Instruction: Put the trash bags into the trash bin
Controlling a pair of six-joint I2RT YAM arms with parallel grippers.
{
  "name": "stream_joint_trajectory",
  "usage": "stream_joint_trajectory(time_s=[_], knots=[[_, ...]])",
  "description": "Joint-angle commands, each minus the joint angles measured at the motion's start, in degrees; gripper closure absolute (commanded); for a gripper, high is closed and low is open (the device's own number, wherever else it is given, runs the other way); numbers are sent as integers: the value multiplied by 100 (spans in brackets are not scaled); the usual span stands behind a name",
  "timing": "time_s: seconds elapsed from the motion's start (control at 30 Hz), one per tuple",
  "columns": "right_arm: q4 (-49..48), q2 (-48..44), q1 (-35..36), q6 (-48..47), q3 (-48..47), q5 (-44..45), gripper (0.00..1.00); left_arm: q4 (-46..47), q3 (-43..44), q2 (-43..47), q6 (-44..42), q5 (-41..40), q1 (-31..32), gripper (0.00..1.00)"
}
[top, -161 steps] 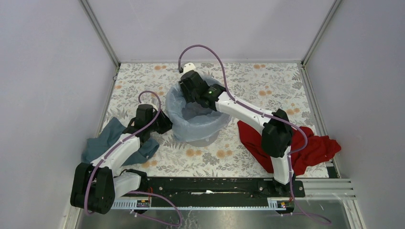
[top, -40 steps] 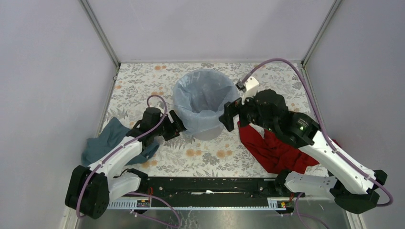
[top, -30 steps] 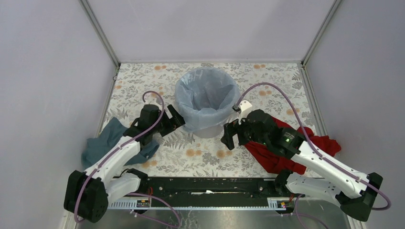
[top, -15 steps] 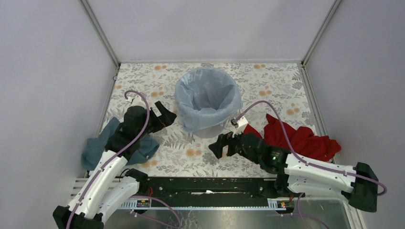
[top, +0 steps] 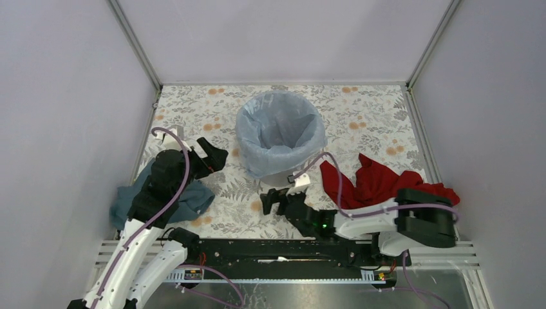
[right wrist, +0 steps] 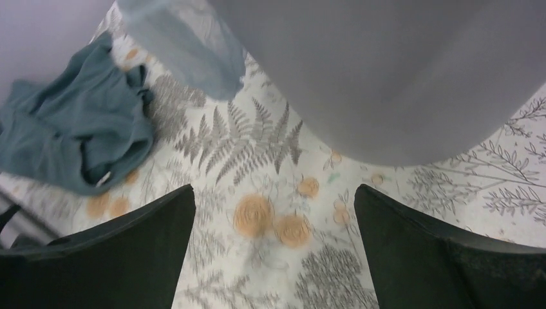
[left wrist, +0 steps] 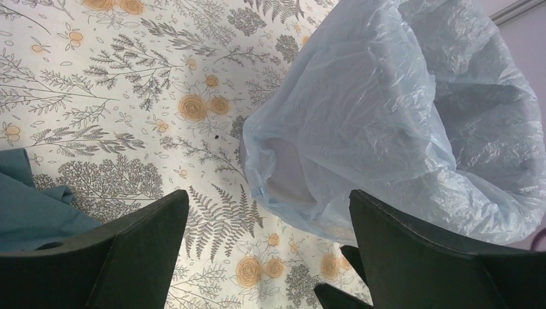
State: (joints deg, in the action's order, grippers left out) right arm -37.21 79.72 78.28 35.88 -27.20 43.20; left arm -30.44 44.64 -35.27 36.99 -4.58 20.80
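Trash bin (top: 281, 176): grey, round, upright near the middle of the floral worktop (top: 367, 116). Only a band of bare wall shows near its base.
Trash bag (top: 278, 132): pale blue and crinkly. It sits inside the trash bin as a liner, with its mouth turned out over the rim and draped down the outer wall. The left wrist view shows a loose fold hanging lower on the side facing the left arm.
Left gripper (top: 210, 153): fingers wide apart, nothing between them. It is raised to the left of the trash bin, aimed at the draped trash bag and clear of it.
Right gripper (top: 271, 201): fingers wide apart, nothing held. It is low over the worktop just in front of the trash bin's base, facing the grey wall without touching it.
Teal cloth (top: 193, 199): crumpled on the worktop at the left, partly under the left arm and well apart from the trash bin.
Red cloth (top: 380, 183): bunched on the worktop to the right of the trash bin, near the right arm.
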Motion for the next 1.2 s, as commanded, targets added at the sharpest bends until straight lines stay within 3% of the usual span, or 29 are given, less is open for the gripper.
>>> stream_joint_trajectory(time_s=[0.0, 0.07, 0.23, 0.5, 0.67, 0.83, 0.93, 1.03, 1.17], knots=[[-620, 896, 30, 256, -1016, 1626, 0, 13, 117, 208, -211, -49, 10, 1], [-449, 1265, -37, 349, -1366, 1935, 0, -115, 217, 310, -265, -141, 10, 1], [-644, 2110, -592, 528, -1922, 1723, 0, -369, 432, 573, -401, -291, 5, 1], [-903, 3029, -1812, -202, -2690, 1447, 0, -783, 837, 662, -567, -364, 11, 1], [-1165, 3623, -2624, -941, -3138, 837, 0, -899, 936, 669, -649, -364, 12, 1], [-558, 3812, -3458, -1004, -3731, -12, 0, -1100, 1154, 598, -745, -425, 10, 1], [-677, 3752, -3625, -1831, -3759, 60, 0, -1122, 1182, 624, -728, -443, 11, 1], [-898, 3100, -3627, -2127, -3146, -157, 0, -1122, 1163, 582, -718, -431, 11, 1], [252, 1633, -3627, -2120, -2561, -262, 0, -1130, 1234, 414, -777, -517, 12, 1]])
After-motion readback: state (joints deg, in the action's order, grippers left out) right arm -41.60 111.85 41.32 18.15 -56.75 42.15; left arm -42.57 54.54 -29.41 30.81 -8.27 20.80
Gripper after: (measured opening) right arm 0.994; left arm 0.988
